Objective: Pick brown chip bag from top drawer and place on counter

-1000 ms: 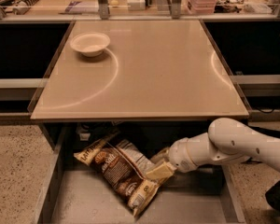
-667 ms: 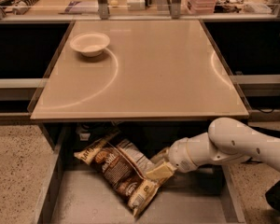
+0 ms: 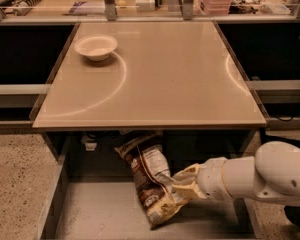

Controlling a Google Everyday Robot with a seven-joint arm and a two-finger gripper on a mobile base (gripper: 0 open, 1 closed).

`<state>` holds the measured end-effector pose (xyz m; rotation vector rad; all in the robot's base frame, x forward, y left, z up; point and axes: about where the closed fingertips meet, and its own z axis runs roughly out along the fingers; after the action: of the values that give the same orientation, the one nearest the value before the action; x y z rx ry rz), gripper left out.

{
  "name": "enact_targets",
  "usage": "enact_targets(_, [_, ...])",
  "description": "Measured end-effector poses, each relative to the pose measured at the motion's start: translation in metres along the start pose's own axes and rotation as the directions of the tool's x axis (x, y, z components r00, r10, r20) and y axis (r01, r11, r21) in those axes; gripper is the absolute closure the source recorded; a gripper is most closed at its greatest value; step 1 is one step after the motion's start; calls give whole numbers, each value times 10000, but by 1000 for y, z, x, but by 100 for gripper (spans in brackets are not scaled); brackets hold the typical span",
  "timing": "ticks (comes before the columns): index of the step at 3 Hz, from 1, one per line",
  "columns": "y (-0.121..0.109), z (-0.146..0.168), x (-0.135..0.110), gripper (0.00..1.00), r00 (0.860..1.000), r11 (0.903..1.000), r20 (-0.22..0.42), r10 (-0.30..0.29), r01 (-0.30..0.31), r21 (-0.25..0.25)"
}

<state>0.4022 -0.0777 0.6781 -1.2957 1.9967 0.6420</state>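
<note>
The brown chip bag [image 3: 149, 178] stands tilted in the open top drawer [image 3: 97, 215]. Its upper end reaches just under the front edge of the counter [image 3: 160, 74]; its cream lower end is near the drawer floor. My gripper [image 3: 184, 184] comes in from the right on the white arm and is shut on the bag's right edge, about halfway down. The bag's white nutrition panel faces up and to the right.
A white bowl [image 3: 96, 46] sits on the counter's far left. A cluttered bench with metal posts [image 3: 109, 1] runs behind the counter. Low drawer walls [image 3: 52, 204] flank the bag. Speckled floor [image 3: 15, 184] lies to the left.
The bag has swung from lying flat and diagonal to a steeper, more upright tilt. Its left end moved right and up. The arm's white body has shifted lower and to the right.
</note>
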Motion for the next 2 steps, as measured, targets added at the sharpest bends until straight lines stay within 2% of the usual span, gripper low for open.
enact_targets(1, [14, -39, -21, 100, 9990, 9950, -57, -444, 448, 888])
enact_targets(2, [14, -39, -21, 100, 9990, 9950, -57, -447, 451, 889])
